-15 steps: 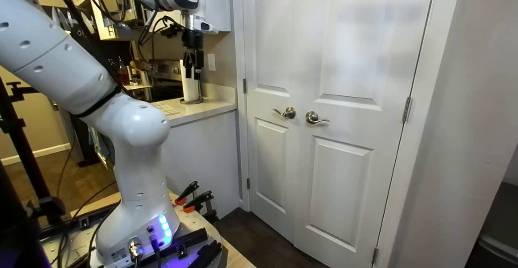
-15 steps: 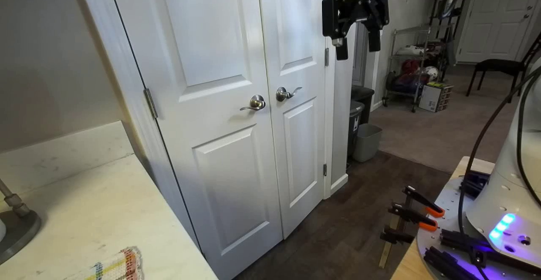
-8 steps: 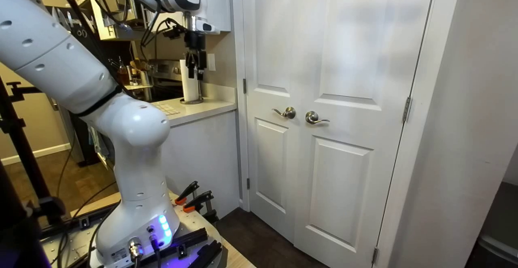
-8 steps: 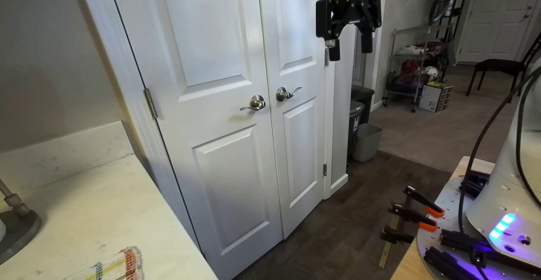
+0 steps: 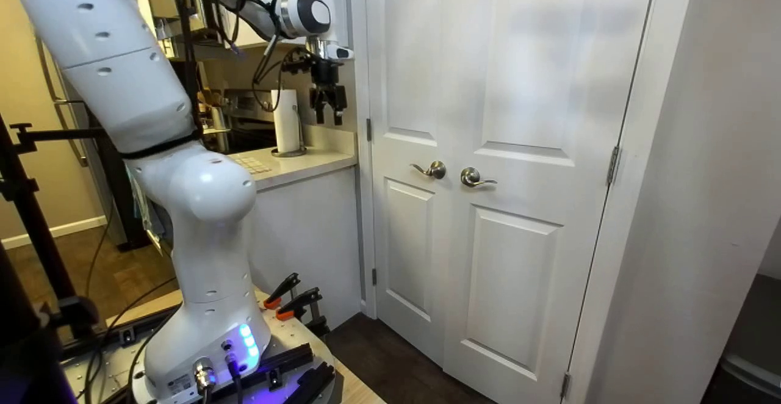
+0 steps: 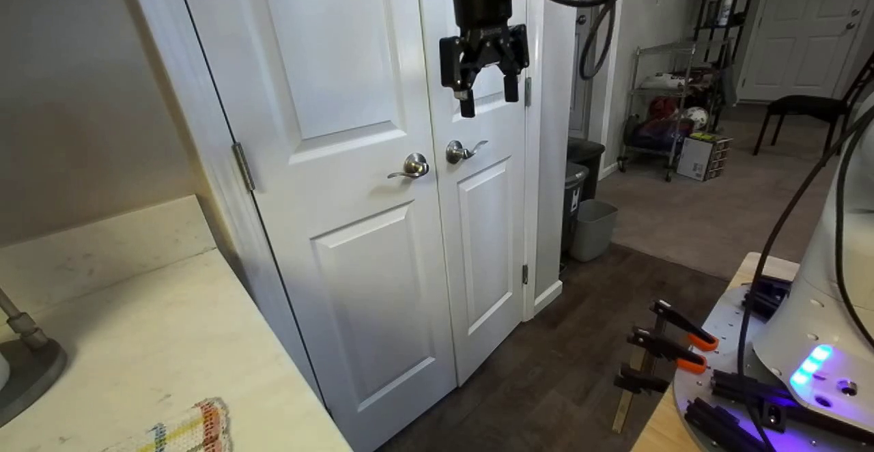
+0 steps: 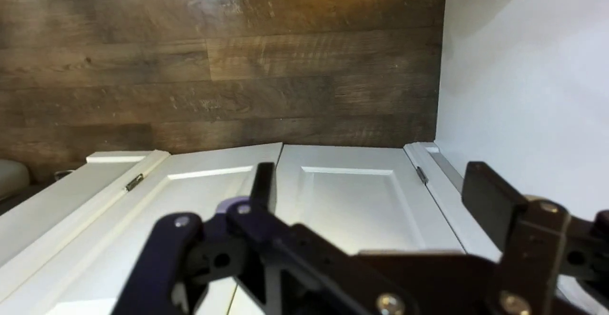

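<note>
Arm: in an exterior view, it is standing at the left side, white.
Paper roll: white, it is standing upright on a round holder, on the counter.
Clamps: two of them, black and orange, are sitting near the foot of the arm.
Claw: black, it is hanging in the air, pointing downward; its fingers are standing apart, with free space between them.
Left door: white, it is standing closed beside the counter; its left handle, of metal, is pointing to the left.
Right door: also white, it is meeting the left door in the middle. In an exterior view, the claw is appearing above the right handle.
Wall: pale, it is standing to the right of the right door.
</note>
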You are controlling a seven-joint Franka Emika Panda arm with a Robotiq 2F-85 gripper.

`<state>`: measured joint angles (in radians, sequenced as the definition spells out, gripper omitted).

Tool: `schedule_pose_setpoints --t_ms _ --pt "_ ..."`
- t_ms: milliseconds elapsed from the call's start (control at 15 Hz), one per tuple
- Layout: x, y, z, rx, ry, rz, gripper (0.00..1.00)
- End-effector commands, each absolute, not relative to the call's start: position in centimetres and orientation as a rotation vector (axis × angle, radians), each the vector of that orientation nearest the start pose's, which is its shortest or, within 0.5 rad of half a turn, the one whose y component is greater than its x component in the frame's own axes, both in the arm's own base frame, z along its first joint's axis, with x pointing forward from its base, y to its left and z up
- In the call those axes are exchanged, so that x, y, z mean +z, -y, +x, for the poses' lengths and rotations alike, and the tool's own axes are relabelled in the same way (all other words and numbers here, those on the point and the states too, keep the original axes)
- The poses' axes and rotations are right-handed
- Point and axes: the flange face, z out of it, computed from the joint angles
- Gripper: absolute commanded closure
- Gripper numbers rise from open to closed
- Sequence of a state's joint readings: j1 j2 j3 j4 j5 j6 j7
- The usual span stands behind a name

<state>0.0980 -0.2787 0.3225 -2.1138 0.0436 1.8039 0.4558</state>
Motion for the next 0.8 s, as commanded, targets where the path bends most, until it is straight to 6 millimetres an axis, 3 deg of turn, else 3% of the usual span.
schedule_pose_setpoints --t_ms 0,267,467,733 --pt "51.5 -21.3 47.4 -0.028 0.005 -3.196 0.0" --pt "51.1 -20.9 52.8 -0.11 0.015 -3.171 0.0" --pt "48.7 -19.7 56.4 -0.103 -0.037 -3.184 0.0" --pt "44.9 -18.0 59.1 -0.031 -0.142 -3.168 0.0"
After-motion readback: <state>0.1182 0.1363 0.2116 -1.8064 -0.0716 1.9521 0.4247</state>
